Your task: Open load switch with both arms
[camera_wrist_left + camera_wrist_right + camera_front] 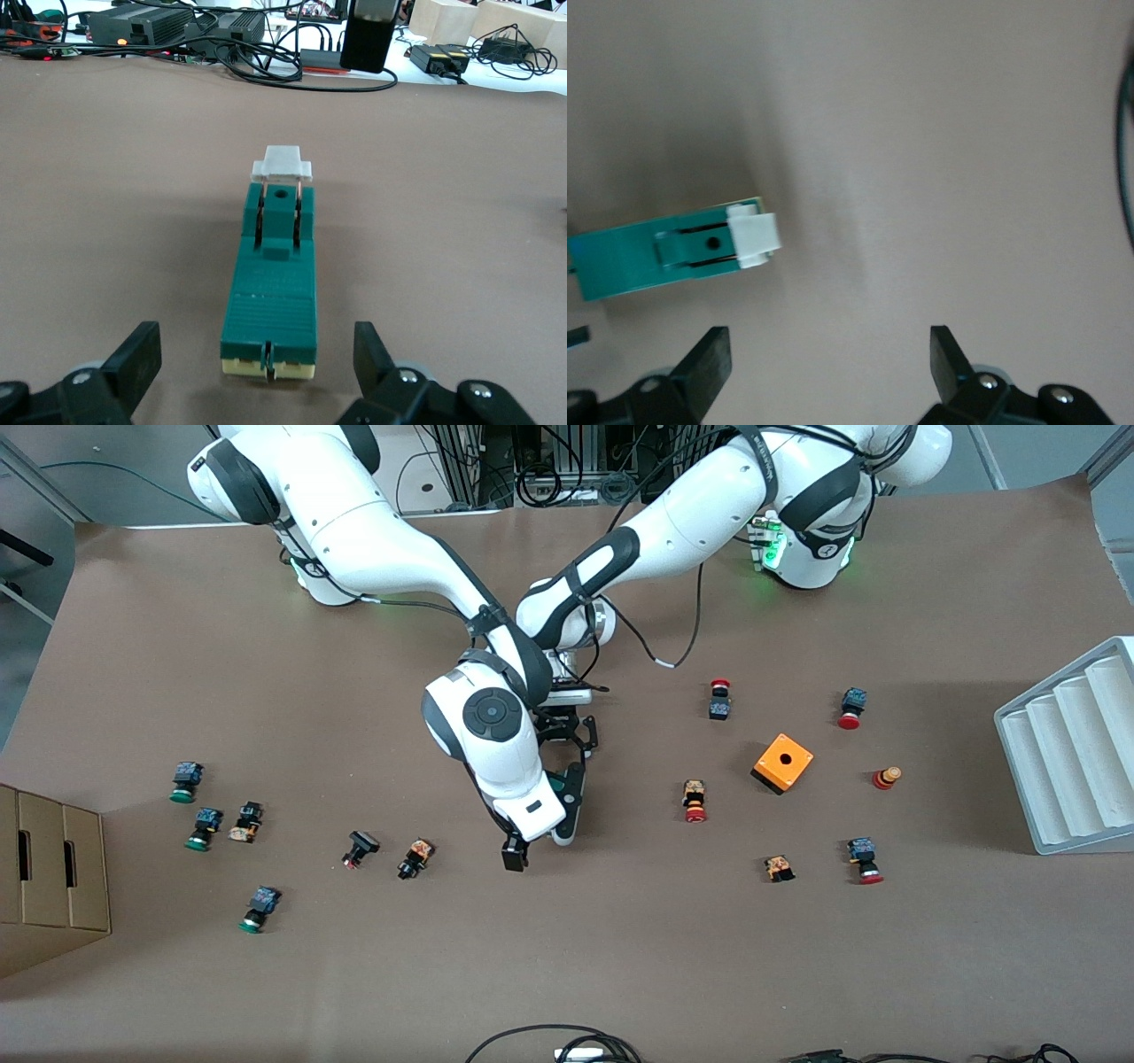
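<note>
The load switch (270, 283) is a narrow dark-green block lying flat on the brown table, with its white sliding piece (282, 164) at the end away from my left gripper. My left gripper (257, 341) is open and low, one finger on each side of the switch's cream-coloured end, not touching it. In the front view only a bit of green of the load switch (557, 783) shows between the two hands at mid-table. My right gripper (828, 345) is open over bare table just off the white piece (755, 239), with nothing between its fingers. One of its fingers (514, 857) shows below the white hand.
An orange cube with a hole (783, 763) and red-capped push buttons (695, 801) lie toward the left arm's end. Green-capped buttons (186, 781) and a cardboard box (44, 868) are toward the right arm's end. A grey ribbed tray (1072, 753) sits at the table edge.
</note>
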